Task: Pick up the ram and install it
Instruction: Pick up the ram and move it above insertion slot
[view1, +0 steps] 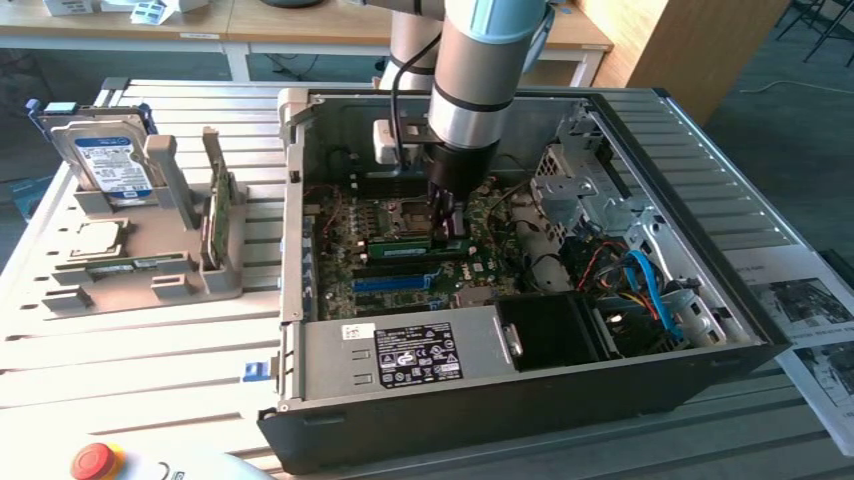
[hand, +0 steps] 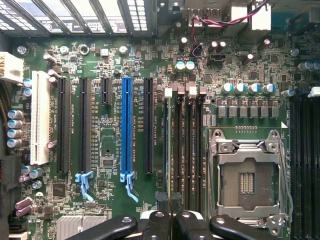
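Tool: the tool (hand: 169, 204) is low over the motherboard, its fingers drawn narrow on a thin board seen edge-on, so it appears to be holding the ram.
Ram: the ram (view1: 403, 240) lies along the memory slot furthest from the CPU socket (hand: 248, 180), inside the open computer case (view1: 534, 395).
Done: pick-up is done, judging by the grip; the stick is lined up with its slot.
Left: I cannot tell whether it is fully seated; the tool has not let go.
Memory slots: four in the bank under the tool (hand: 188, 145), one taken by the ram, three bare.
Socket: one, with no chip in it.
Holder: one holder (view1: 160, 292) on the bench (view1: 134, 350), well apart from the case at the exterior view's left.
On the holder: one hard drive (view1: 110, 160), one CPU chip (view1: 91, 238), two more green sticks, one flat (view1: 134, 266) and one upright (view1: 218, 215).
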